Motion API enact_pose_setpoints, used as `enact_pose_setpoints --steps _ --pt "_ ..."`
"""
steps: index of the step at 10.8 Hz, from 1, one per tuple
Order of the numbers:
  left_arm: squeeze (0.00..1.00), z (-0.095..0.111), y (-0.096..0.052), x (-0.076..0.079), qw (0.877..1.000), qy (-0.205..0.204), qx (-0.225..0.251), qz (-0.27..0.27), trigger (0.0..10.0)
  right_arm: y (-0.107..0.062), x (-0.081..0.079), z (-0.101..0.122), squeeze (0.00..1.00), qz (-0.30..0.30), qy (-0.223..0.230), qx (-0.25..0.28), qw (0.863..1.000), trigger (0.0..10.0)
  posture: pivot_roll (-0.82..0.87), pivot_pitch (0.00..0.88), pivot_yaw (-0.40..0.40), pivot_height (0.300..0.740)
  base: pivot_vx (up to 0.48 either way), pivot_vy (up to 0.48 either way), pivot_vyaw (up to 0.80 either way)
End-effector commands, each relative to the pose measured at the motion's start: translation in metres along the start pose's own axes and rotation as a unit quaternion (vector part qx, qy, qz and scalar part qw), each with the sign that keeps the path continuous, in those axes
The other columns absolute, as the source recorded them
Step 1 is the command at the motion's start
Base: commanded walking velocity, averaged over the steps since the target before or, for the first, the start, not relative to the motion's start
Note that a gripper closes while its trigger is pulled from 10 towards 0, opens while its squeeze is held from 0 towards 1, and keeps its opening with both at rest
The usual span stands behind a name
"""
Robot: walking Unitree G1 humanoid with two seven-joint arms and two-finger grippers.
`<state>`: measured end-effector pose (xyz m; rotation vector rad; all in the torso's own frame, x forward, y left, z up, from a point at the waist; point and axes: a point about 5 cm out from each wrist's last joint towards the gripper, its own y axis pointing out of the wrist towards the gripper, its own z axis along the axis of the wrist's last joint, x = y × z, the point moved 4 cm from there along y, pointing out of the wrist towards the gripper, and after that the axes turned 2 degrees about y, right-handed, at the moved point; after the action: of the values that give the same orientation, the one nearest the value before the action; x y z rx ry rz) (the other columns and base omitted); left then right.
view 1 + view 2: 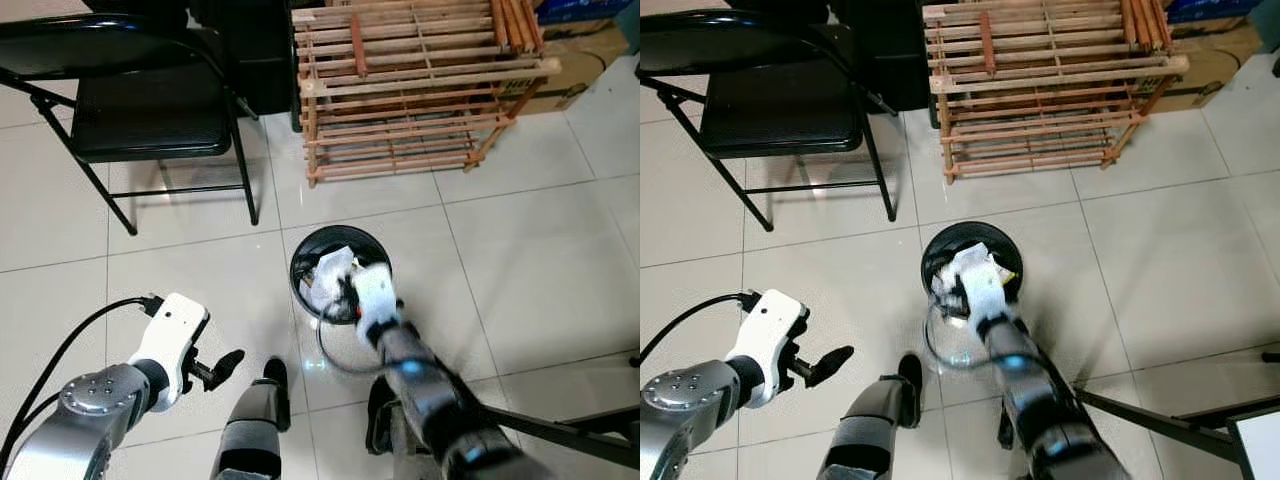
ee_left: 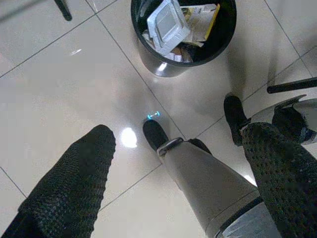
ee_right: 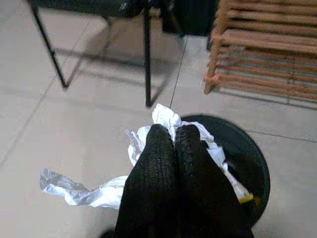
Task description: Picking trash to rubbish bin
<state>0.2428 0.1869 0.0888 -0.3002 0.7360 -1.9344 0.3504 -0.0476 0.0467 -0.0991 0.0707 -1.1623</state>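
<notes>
A round black rubbish bin [image 1: 300, 262] stands on the tiled floor just ahead of my feet, holding a white tray and paper scraps [image 2: 171, 22]. My right gripper [image 3: 173, 148] hovers over the bin's near rim, shut on a crumpled white wrapper [image 3: 74, 191] that trails out from between the fingers; the white wad [image 1: 335, 266] hangs above the bin's mouth. My left gripper [image 1: 222, 365] is held low at my left side, short of the bin, open with nothing between its wide-spread fingers [image 2: 74, 188].
A black folding chair [image 1: 150, 110] stands at the back left. A wooden slatted rack [image 1: 410, 90] is behind the bin, with a cardboard box [image 1: 580, 65] to its right. A dark bar [image 1: 570, 432] crosses the floor at the lower right. My legs [image 1: 255, 420] are below.
</notes>
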Motion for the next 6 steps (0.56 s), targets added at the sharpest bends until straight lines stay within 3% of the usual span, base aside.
enact_pose_setpoints --steps 1,2,4,6 --pt "0.0 -0.007 -0.002 0.006 1.0 -0.003 -0.014 -0.012 10.0 -0.003 0.0 -0.007 0.0 -0.008 0.041 -0.005 0.999 10.0 0.44 0.456 0.015 0.74 0.0 0.0 0.0" --pt "0.0 -0.006 -0.002 0.006 1.0 -0.003 -0.013 -0.012 10.0 -0.001 0.0 -0.003 0.0 -0.009 0.05 0.003 0.999 10.0 0.44 0.456 0.016 0.74 0.0 0.0 0.0" --pt "0.0 -0.007 -0.002 0.007 1.0 -0.001 -0.015 -0.014 10.0 0.005 -0.003 0.006 0.0 -0.002 0.109 0.022 0.994 10.0 0.44 0.456 0.016 0.74 0.0 0.0 0.0" --pt "0.0 -0.008 -0.001 0.006 1.0 0.0 -0.015 -0.012 10.0 0.004 -0.013 0.001 0.0 0.015 0.116 0.012 0.993 10.0 0.44 0.456 0.016 0.74 0.0 0.0 0.0"
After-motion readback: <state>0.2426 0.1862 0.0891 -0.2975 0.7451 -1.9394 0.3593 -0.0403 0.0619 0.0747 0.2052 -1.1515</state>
